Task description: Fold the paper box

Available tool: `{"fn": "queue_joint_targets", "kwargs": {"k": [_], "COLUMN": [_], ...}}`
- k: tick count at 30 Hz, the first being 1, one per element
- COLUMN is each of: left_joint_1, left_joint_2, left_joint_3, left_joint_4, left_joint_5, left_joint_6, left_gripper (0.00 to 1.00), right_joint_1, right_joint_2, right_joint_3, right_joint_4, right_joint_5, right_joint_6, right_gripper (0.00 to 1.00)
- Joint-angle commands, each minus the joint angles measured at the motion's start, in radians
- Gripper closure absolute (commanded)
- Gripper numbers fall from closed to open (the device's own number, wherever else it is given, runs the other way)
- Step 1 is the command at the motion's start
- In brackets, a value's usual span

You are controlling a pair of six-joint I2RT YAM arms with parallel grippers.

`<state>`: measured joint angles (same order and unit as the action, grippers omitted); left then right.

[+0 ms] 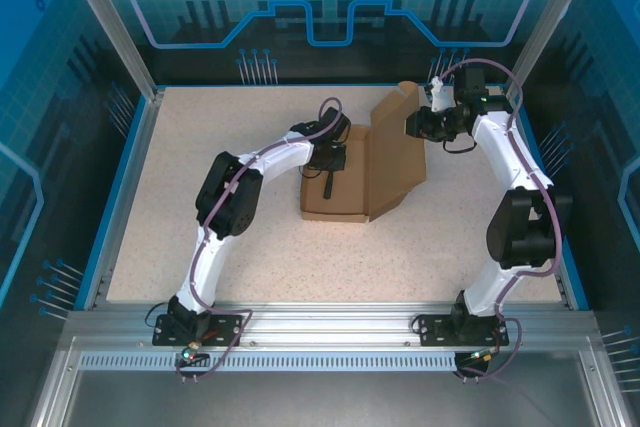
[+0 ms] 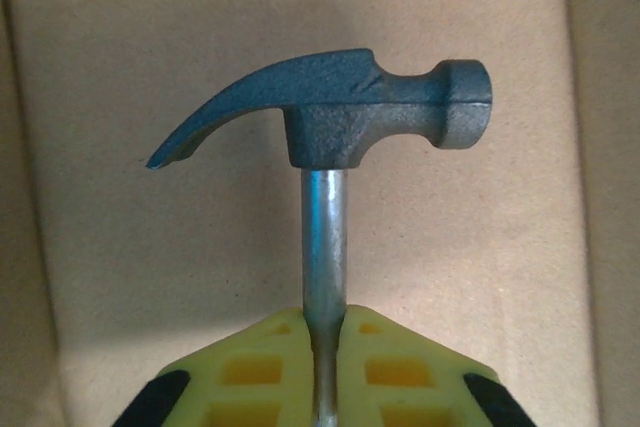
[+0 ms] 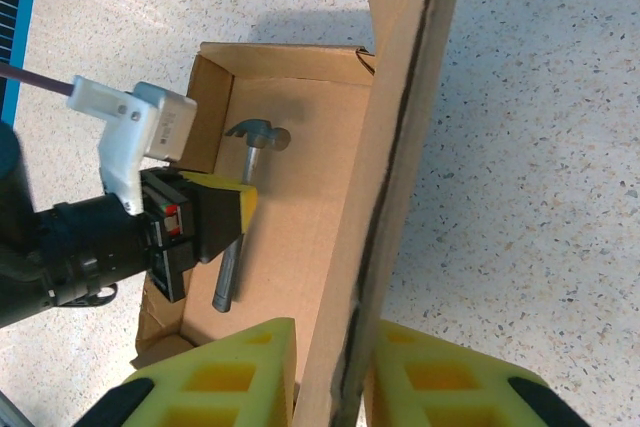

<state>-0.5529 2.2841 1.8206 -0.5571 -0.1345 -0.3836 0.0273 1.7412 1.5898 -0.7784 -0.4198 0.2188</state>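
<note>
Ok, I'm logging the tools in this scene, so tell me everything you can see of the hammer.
The hammer is a small claw hammer. It has a dark, rough, cast-looking head with a curved claw and a round striking face, on a bare silvery metal shaft. It sits inside the open paper box, above its floor, head near one end wall. The left gripper pinches the shaft between its yellow fingers. Whether the hammer touches the cardboard I cannot tell.

No legible txt, labels, nos. or signs on any surface.
</note>
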Motion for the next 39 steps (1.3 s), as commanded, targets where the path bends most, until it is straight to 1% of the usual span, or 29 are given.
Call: {"fn": "queue_joint_targets", "kwargs": {"k": [1, 5, 7, 10, 13, 17, 20, 23, 25, 27, 29, 35, 39], "left_joint_1": [-0.006, -0.007, -0.007, -0.006, -0.007, -0.005, 0.002, 0.042, 0.085, 0.123, 0.143, 0.156, 0.153], "left_joint_2": [0.023, 0.019, 0.005, -0.041, -0.111, -0.252, -0.358, -0.415, -0.422, -0.417, -0.408, -0.351, -0.348], "left_joint_3": [0.042, 0.049, 0.051, 0.036, -0.016, -0.149, -0.278, -0.377, -0.424, -0.462, -0.498, -0.53, -0.56], "left_joint_4": [-0.032, -0.027, -0.027, -0.021, 0.017, 0.114, 0.201, 0.23, 0.232, 0.243, 0.268, 0.318, 0.376], "left_joint_5": [0.012, 0.011, 0.012, 0.029, 0.043, 0.041, 0.037, 0.038, 0.074, 0.139, 0.193, 0.319, 0.393], "left_joint_6": [0.018, 0.029, 0.034, 0.039, 0.052, 0.067, 0.084, 0.071, 0.04, 0.009, -0.021, -0.076, -0.123], "left_gripper": [0.85, 0.74, 0.64, 0.53, 0.48, 0.45, 0.41, 0.38, 0.37, 0.36, 0.35, 0.34, 0.34], "right_joint_1": [0.014, 0.015, 0.016, 0.017, 0.017, 0.019, 0.02, 0.021, 0.021, 0.022, 0.026, 0.039, 0.052], "right_joint_2": [-0.005, -0.003, -0.005, -0.012, -0.022, -0.033, -0.037, -0.039, -0.04, -0.044, -0.044, -0.041, -0.027], "right_joint_3": [0.021, 0.027, 0.03, 0.033, 0.032, 0.03, 0.021, 0.021, 0.021, 0.021, 0.024, 0.027, 0.036], "right_joint_4": [-0.028, -0.036, -0.043, -0.05, -0.057, -0.056, -0.045, -0.04, -0.036, -0.032, -0.033, -0.037, -0.041], "right_joint_5": [-0.006, -0.002, 0.003, 0.015, 0.032, 0.032, 0.02, 0.013, 0.011, 0.009, 0.01, 0.022, 0.031], "right_joint_6": [-0.015, -0.015, -0.016, -0.019, -0.022, -0.019, -0.012, -0.01, -0.008, -0.006, -0.006, -0.008, -0.008], "right_gripper": [0.75, 0.75, 0.75, 0.74, 0.73, 0.7, 0.66, 0.65, 0.65, 0.65, 0.65, 0.65, 0.69]}}
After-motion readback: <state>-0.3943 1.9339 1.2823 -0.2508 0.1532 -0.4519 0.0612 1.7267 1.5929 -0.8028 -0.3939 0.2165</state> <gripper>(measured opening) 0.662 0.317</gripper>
